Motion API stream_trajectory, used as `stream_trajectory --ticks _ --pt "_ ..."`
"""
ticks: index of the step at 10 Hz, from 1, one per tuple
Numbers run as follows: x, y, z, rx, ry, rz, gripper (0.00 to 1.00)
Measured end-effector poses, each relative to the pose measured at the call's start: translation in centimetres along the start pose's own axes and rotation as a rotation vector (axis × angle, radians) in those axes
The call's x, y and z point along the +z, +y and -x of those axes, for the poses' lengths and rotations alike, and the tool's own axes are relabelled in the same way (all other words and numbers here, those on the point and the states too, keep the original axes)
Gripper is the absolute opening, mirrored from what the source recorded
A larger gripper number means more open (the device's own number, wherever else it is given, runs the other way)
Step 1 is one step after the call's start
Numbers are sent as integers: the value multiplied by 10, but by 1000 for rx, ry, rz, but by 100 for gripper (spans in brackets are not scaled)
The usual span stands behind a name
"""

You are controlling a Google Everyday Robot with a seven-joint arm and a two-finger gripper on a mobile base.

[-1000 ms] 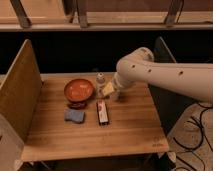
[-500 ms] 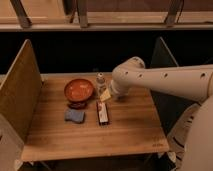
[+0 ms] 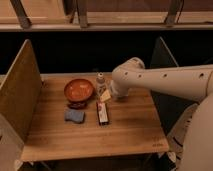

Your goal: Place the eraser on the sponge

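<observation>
Eraser (image 3: 103, 112) lies flat on the table (image 3: 132, 131), long axis running near-to-far, close to the right of the sponge (image 3: 74, 116) but apart from it, not on it. Gripper (image 3: 105, 95) hangs just past the eraser's far end, beside the bowl (image 3: 79, 90). I cannot tell whether it is parted or closed, as the wrist masks it.

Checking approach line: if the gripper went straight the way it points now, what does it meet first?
Probably the eraser, at its far end: the gripper hangs just beyond it, beside the small bottle, angled down toward it. Depth is unclear, so it might land on the table alongside.
</observation>
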Motion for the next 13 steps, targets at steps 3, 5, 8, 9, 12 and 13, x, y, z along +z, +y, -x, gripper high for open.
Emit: stream_trajectory --ticks 3,5,8,9,12,13 --pt "38 38 -24 34 106 96 80" --pt "64 43 -32 39 170 98 80" --pt "103 37 -33 61 254 39 80" --pt "115 37 -30 67 272 17 80" --pt "145 40 -12 104 301 -35 80" --pt "153 43 -5 111 304 -48 80"
